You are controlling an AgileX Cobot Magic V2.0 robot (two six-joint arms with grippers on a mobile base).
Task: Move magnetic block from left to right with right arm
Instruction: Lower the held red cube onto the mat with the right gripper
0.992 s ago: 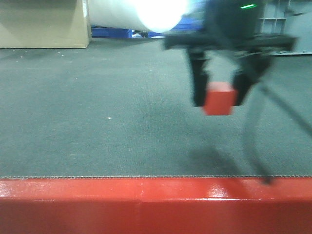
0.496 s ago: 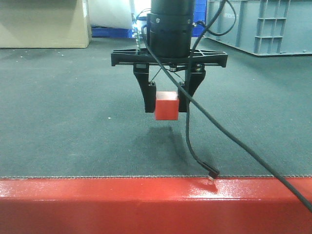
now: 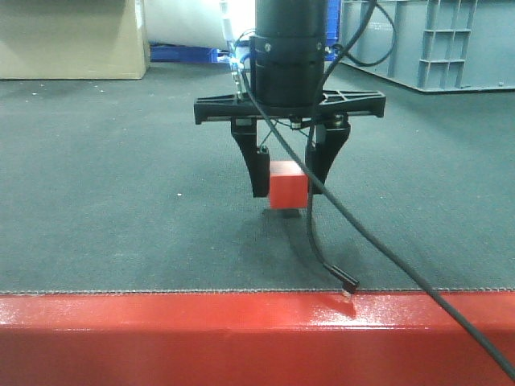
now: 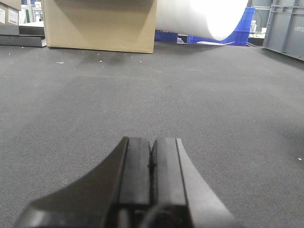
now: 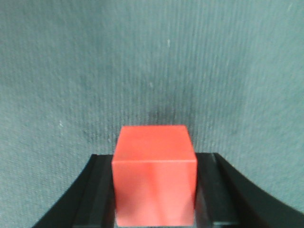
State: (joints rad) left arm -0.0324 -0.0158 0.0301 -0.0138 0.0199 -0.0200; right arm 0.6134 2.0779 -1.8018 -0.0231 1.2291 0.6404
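Lowered and shifted slightly since earlier: right gripper (image 3: 288,186) clamped on magnetic block (image 3: 288,187) | apparently just above tabletop (image 3: 121,209), for set-down | left gripper (image 4: 151,164) held together, parked.

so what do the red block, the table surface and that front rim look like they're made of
Magnetic block: looks like matte plastic or painted material, with flat even faces and no glare; the core cannot be told.
Table surface: dark grey woven mat or low carpet, with a fine ribbed weave visible in the right wrist view.
Front rim: probably painted metal, glossy red with bright reflections.
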